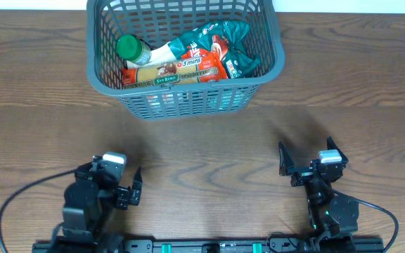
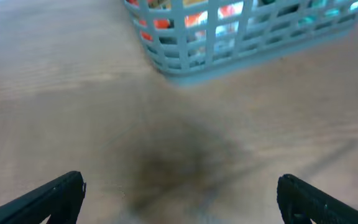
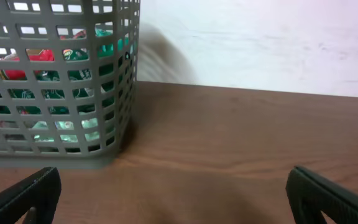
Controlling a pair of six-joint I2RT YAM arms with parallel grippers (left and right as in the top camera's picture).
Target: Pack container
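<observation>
Big dark grey plastic basket with slotted walls, well ahead of two pincers.
Left pincer spread wide, gripping nothing, well above brown wooden table; right pincer just the same. Inside the basket: green-capped bottle, long spaghetti pack, red and green snack bags.

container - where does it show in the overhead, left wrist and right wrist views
Overhead: the container is at top centre, beyond both arms.
Left wrist: the container is along the top, middle to right, showing its near wall and one corner, blurred.
Right wrist: the container is at upper left, showing one rounded corner and its slotted wall.
Shared landmark: the red and green packets inside it, visible through the slots in both wrist views.
</observation>
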